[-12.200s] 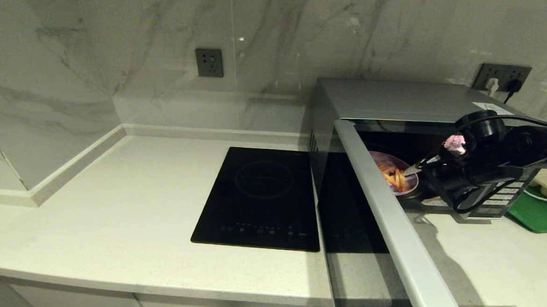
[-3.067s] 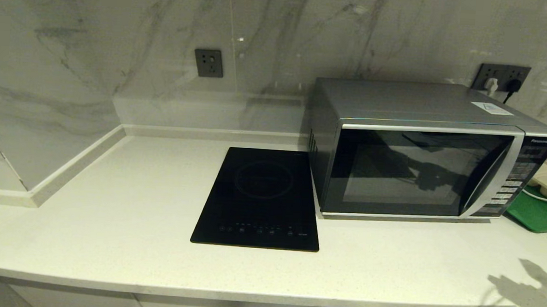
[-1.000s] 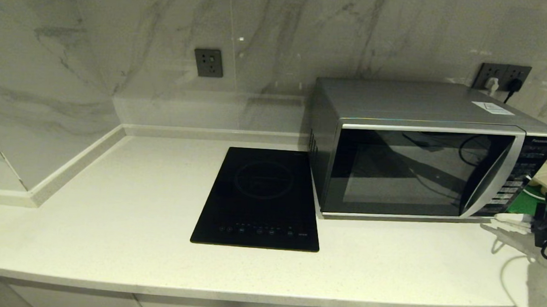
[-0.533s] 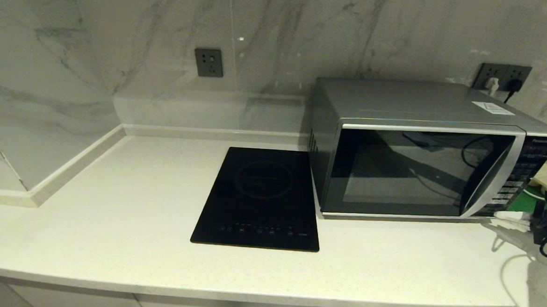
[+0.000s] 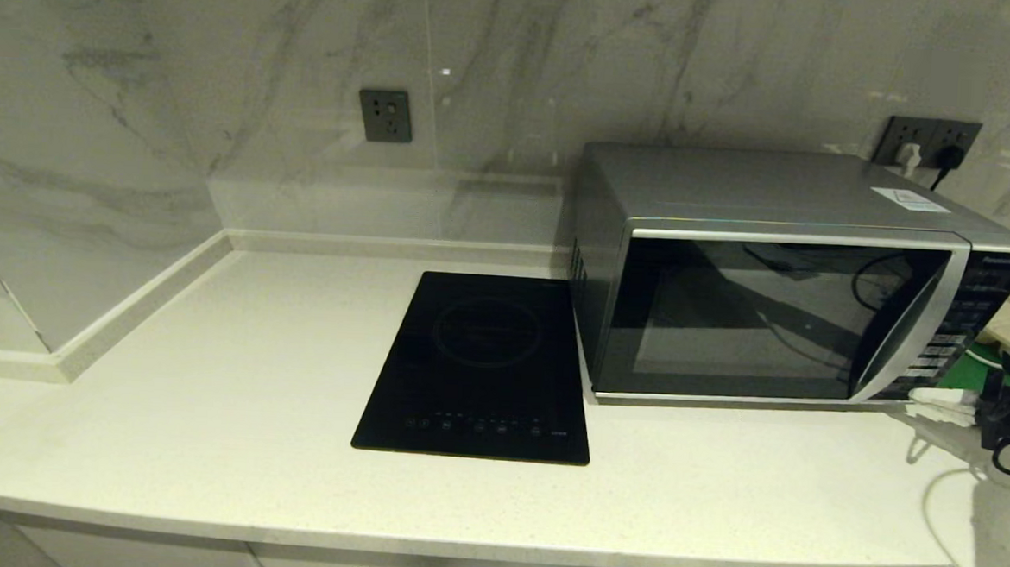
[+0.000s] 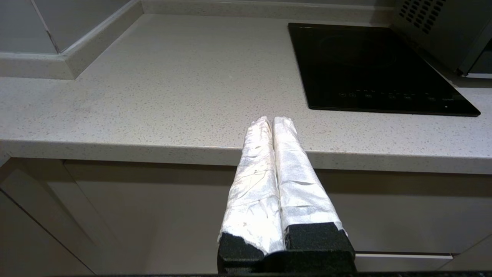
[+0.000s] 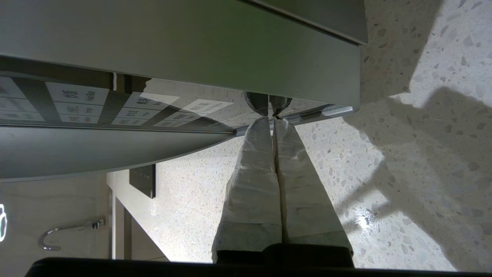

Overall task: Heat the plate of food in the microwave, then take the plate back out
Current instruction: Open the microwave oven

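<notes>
The silver microwave (image 5: 780, 315) stands at the counter's right with its dark glass door closed. The plate of food is hidden behind that door. My right gripper (image 5: 916, 396) is shut and empty, its white-wrapped tips against the lowest end of the microwave's button panel (image 5: 943, 341), by the front right corner. In the right wrist view the right gripper's (image 7: 271, 120) tips meet their own reflection on the glossy panel (image 7: 77, 104). My left gripper (image 6: 271, 120) is shut on nothing and parked above worktop height, in front of the counter's front edge.
A flat black induction hob (image 5: 483, 364) lies left of the microwave. A green tray (image 5: 971, 373) with a pale object sits right of the microwave, behind my right arm. A wall socket (image 5: 927, 141) with plugs is behind the microwave. The worktop (image 5: 206, 372) spreads bare to the left.
The door, open with the plate inside at first, is now closed. My right arm came back into view, and in the last second its tips crept slightly toward the panel's lower corner.
</notes>
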